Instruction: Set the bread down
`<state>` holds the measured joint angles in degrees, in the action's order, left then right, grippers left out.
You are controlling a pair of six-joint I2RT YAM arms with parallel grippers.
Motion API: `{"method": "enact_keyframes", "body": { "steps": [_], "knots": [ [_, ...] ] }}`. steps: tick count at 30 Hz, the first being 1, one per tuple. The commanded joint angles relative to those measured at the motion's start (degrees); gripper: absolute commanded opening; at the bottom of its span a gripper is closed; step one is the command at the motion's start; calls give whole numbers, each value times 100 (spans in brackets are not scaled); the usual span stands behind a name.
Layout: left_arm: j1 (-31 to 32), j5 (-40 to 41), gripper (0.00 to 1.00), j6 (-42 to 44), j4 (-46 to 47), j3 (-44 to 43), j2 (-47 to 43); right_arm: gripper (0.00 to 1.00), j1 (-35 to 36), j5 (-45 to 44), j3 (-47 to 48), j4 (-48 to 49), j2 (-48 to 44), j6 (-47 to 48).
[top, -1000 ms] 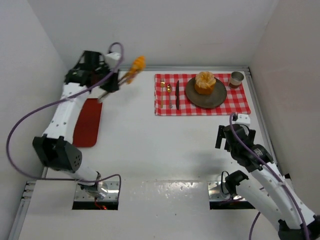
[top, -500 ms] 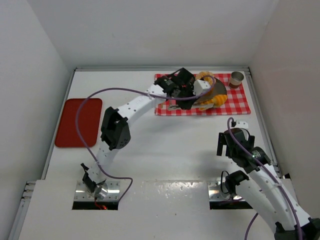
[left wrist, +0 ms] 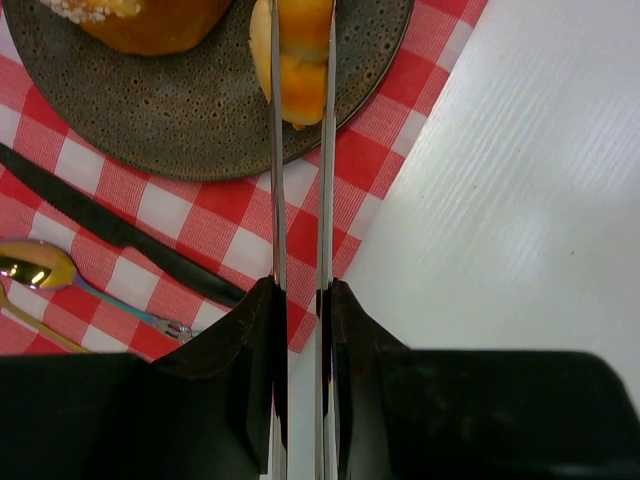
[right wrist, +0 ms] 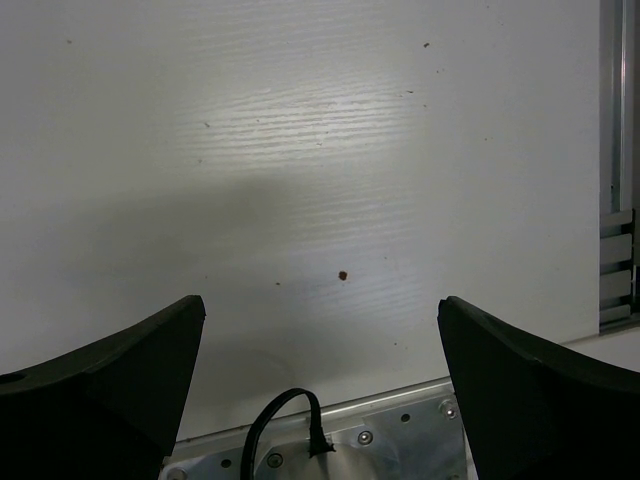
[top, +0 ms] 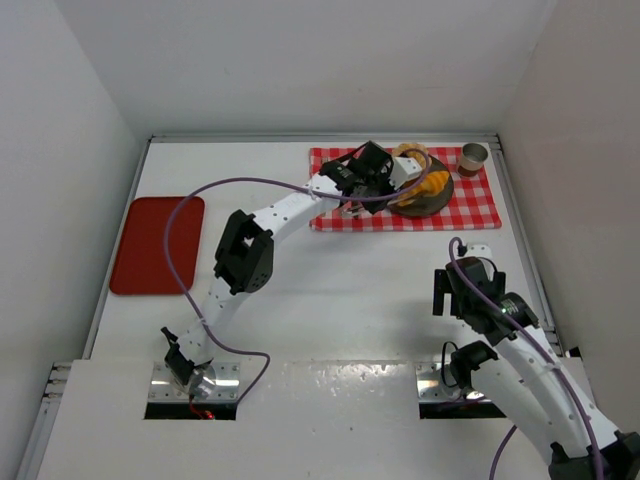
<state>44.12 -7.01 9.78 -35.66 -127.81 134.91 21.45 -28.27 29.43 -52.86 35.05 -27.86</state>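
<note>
The white surface (top: 330, 290) carries a red-and-white checked cloth (top: 478, 205) at its far right and a flat red tray (top: 157, 245) well apart at the left edge. On the cloth sits a dark speckled round plate (left wrist: 150, 110) with a round golden bun (left wrist: 150, 20) on it.

The left claw (left wrist: 300, 30) reaches across to that plate, its two long thin blades clamped on the yellow-orange piece of bread (left wrist: 295, 50). The bread sticks out on one side of the blades. It hangs over the plate, just beside the bun with a narrow gap between them. Whether its underside touches the plate cannot be told from either view.

By my judgement the task is nearly done. The bread is at the plate, and what remains is lowering it fully, parting the blades and drawing back without dragging it off the plate.

The right claw (right wrist: 320, 305) hangs over bare surface near its own base, its fingers wide apart and holding nothing.
</note>
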Motion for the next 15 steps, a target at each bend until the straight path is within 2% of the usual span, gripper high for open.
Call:
{"method": "enact_keyframes", "body": {
  "steps": [1,5,8,11,12,15],
  "knots": [
    [18,-249,6,-99,525,-42,0,100,-18,-99,80,110,72,201],
    [18,-301,11,23,525,19,114,100,-10,-100,142,118,125,281],
    [18,-117,23,24,525,-34,167,100,-27,-82,159,127,125,281],
    [18,-117,38,24,525,-86,220,100,-18,-82,151,92,64,263],
    [18,-169,47,24,525,-86,168,100,-27,-91,151,57,64,246],
    [18,-231,54,24,525,-86,97,100,-27,-99,186,-31,46,246]
  ]
}}
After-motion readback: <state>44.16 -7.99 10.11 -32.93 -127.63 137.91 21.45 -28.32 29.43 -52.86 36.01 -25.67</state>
